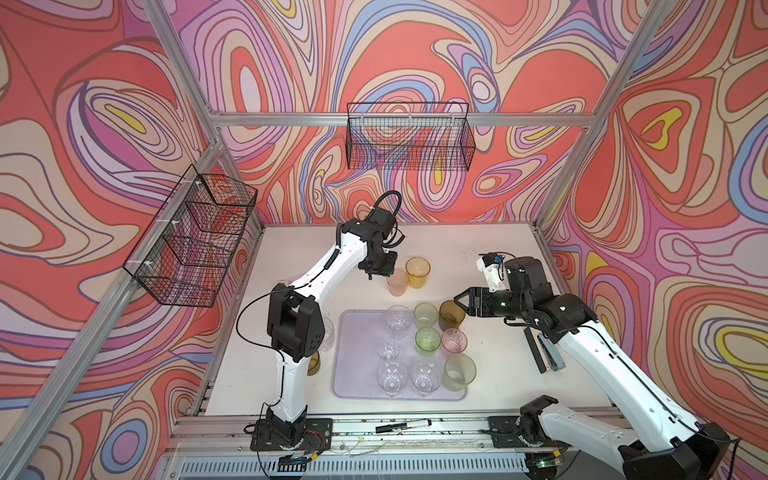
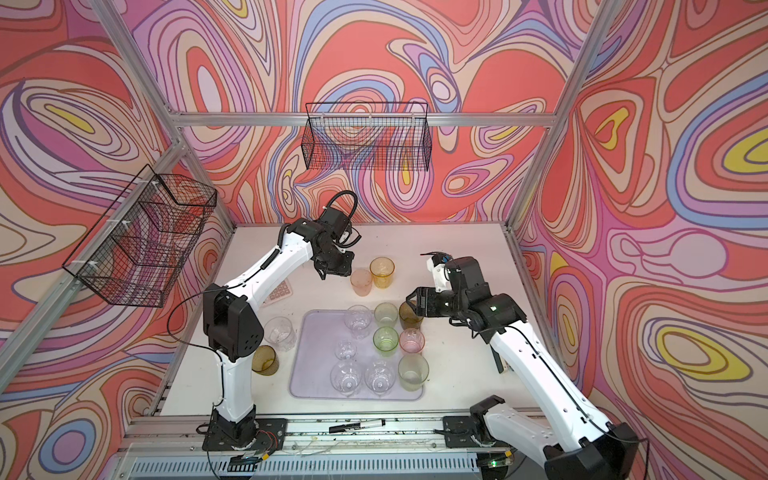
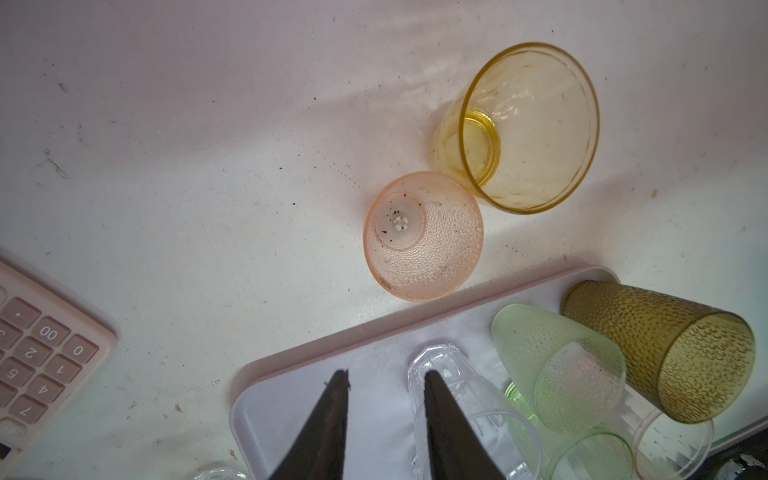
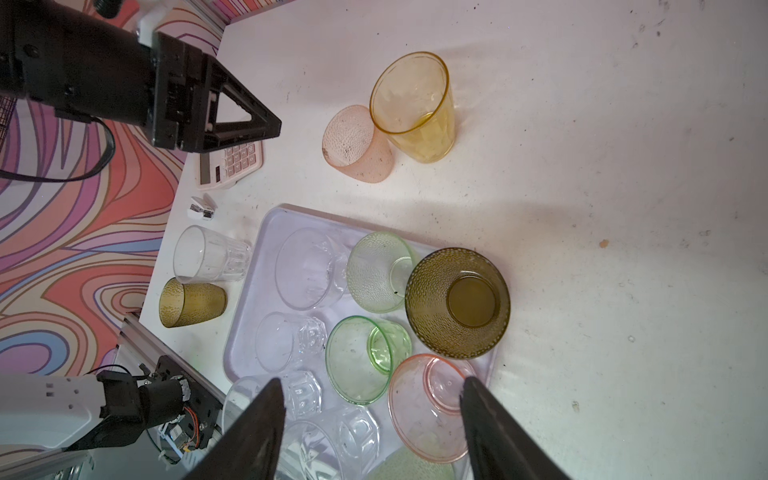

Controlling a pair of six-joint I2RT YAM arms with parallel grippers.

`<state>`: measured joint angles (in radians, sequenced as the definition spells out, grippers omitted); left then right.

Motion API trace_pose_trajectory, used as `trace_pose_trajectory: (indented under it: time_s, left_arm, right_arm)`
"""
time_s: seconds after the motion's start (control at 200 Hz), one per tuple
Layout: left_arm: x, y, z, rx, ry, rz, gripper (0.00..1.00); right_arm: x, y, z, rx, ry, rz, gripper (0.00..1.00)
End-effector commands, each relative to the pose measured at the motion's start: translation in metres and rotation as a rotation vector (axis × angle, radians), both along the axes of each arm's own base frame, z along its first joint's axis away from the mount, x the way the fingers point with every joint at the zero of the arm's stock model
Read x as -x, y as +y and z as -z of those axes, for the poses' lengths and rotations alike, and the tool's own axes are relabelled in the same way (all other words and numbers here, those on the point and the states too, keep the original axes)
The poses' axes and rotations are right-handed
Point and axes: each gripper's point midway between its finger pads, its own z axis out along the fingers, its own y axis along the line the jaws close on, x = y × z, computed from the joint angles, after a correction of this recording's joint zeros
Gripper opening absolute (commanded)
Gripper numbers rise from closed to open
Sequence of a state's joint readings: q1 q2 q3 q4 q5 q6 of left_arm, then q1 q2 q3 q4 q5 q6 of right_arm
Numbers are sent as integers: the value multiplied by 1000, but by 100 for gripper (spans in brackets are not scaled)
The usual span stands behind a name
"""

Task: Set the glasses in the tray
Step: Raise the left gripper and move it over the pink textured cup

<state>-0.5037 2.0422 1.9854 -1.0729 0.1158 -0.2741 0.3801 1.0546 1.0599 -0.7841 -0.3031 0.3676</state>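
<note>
Hovering by the peach glass [image 1: 397, 282] at the tray's [image 1: 357, 357] twelve o'clock, left gripper [image 1: 376, 272] shows jaws part-spread, right gripper [image 1: 457, 300] wide, both empty; glass looks light, slick, brittle: pinch mid-wall.

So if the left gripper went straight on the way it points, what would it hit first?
Probably the peach glass beside the yellow glass, outside the tray; depth is unclear, so the left gripper might meet bare table first.
</note>
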Motion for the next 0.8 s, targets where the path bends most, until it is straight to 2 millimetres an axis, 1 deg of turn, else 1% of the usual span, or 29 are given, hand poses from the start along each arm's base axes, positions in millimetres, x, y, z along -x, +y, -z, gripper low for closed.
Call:
trace_pose_trajectory:
  time_s: [0.0, 0.2, 0.381, 0.506, 0.796]
  left_arm:
    - [-6, -2, 5, 3, 15, -9, 35]
    - [-14, -9, 15, 27, 27, -17, 35]
    - [-22, -2, 27, -9, 32, -39, 35]
    - [-26, -2, 33, -2, 39, -51, 36]
    - [-33, -6, 41, 11, 57, -65, 35]
  right_arm:
    - [2, -4, -4, 9, -11, 5, 70]
    - [2, -4, -5, 10, -13, 6, 70]
    - [3, -4, -4, 13, -12, 5, 70]
    - [3, -4, -4, 12, -14, 3, 70]
    - [4, -4, -3, 10, -12, 4, 70]
